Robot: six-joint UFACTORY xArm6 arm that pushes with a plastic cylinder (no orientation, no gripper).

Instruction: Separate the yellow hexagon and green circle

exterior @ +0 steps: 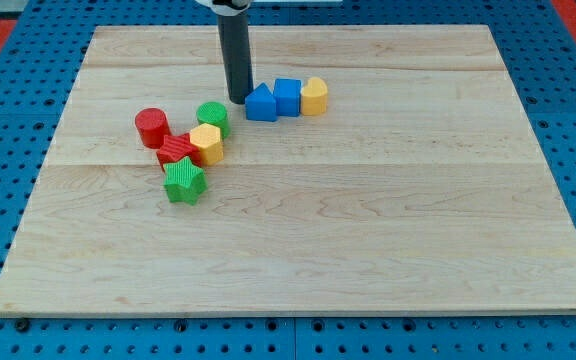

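- Camera view: there is no claw on this arm, so nothing opens or grips; the dark rod ends in my tip (238, 98), which rests on the wooden board (368, 230) holding nothing.
- My tip stands just beside the blue triangle-like block (260, 103), on its left; whether they touch cannot be told.
- The green circle (212, 118) lies near my tip, toward the view's lower left.
- The yellow hexagon (207, 143) sits right against the green circle, just below it.
- A red star-like block (178, 150) presses on the hexagon's left; a red cylinder (152, 127) sits above-left, a green star (184, 181) below.
- Right of the blue triangle stand a blue cube (287, 96) and a yellow block (314, 96), in a touching row.
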